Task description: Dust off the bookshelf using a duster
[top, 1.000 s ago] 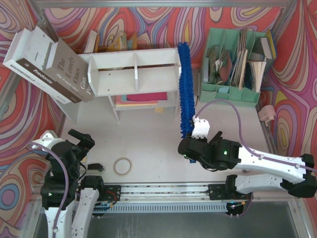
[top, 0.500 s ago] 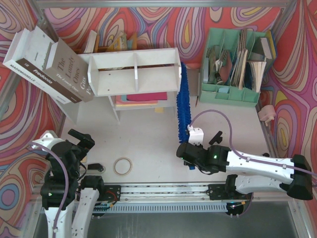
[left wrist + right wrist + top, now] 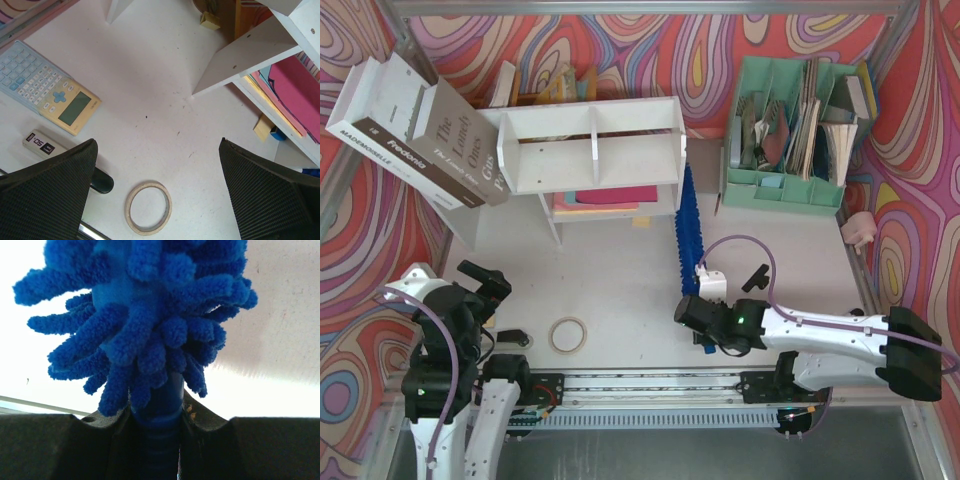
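White tabletop (image 3: pixel 620 290) ringed by swirly red walls, bookshelf (image 3: pixel 592 145) standing at the back.
From above, the right gripper (image 3: pixel 695 300) is clamped on the handle of the duster (image 3: pixel 688 225), whose blue head sits just beside the bookshelf's lower right side; the left gripper (image 3: pixel 480 285) is spread wide and holds nothing. The left wrist view shows a tape roll (image 3: pixel 148 207) and a calculator (image 3: pixel 50 95) below the parted fingers. In the right wrist view the blue handle is pinched between the fingers.

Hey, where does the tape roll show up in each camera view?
Top external: tape roll lower left of centre.
Left wrist: tape roll at bottom centre.
Right wrist: not in it.
Shared landmark: bookshelf, in top external and left wrist only.
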Controlling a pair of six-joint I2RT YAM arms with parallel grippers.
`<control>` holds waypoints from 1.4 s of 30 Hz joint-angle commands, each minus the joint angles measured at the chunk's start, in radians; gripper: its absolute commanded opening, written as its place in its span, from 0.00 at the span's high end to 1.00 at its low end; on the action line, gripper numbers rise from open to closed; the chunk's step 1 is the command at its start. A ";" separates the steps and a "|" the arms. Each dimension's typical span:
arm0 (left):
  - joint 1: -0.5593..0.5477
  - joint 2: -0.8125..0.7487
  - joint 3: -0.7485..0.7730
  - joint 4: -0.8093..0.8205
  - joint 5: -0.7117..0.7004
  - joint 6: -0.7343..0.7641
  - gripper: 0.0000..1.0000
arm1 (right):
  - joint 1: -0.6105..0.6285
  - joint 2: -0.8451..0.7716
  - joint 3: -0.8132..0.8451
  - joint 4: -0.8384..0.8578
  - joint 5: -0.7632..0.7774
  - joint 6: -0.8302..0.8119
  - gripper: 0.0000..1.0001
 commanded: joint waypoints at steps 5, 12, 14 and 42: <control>0.005 -0.002 -0.014 0.011 0.001 0.010 0.02 | -0.009 -0.070 0.166 -0.040 0.053 -0.067 1.00; 0.005 -0.004 -0.016 0.009 -0.003 0.010 0.02 | -0.014 -0.060 0.132 -0.025 0.034 -0.045 1.00; 0.005 -0.006 -0.016 0.011 -0.002 0.009 0.02 | -0.017 -0.043 0.070 0.032 0.006 -0.031 1.00; 0.005 0.004 -0.016 0.010 0.000 0.011 0.02 | -0.019 0.005 0.049 0.085 -0.027 -0.004 1.00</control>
